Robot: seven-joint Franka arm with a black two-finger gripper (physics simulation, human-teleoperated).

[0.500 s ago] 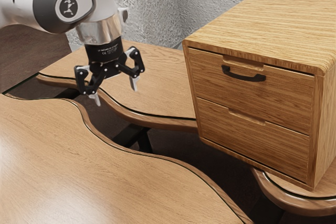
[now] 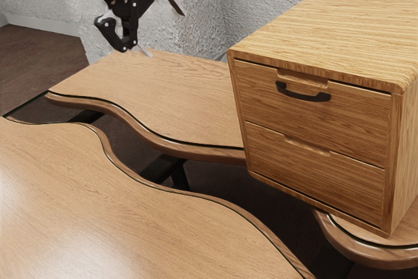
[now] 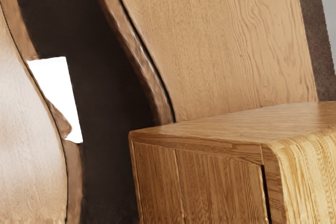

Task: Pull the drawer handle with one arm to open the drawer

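The claw (image 2: 160, 31) hangs wide open high over the bench (image 2: 163, 96), well apart from the cabinet (image 2: 326, 31) toward the exterior view's left, while the black handle (image 2: 302, 93) sits on the cabinet's upper drawer (image 2: 313, 114), which is flush and shut.

A light oak cabinet (image 2: 339, 37) stands at the exterior view's right, on a curved wooden table (image 2: 163, 96). It holds two stacked drawers. The top drawer (image 2: 261, 106) sits shut, front flush with the cabinet's face, and carries a slim black handle (image 2: 302, 94), horizontal, near its upper edge. The lower drawer (image 2: 313, 171) is shut too.
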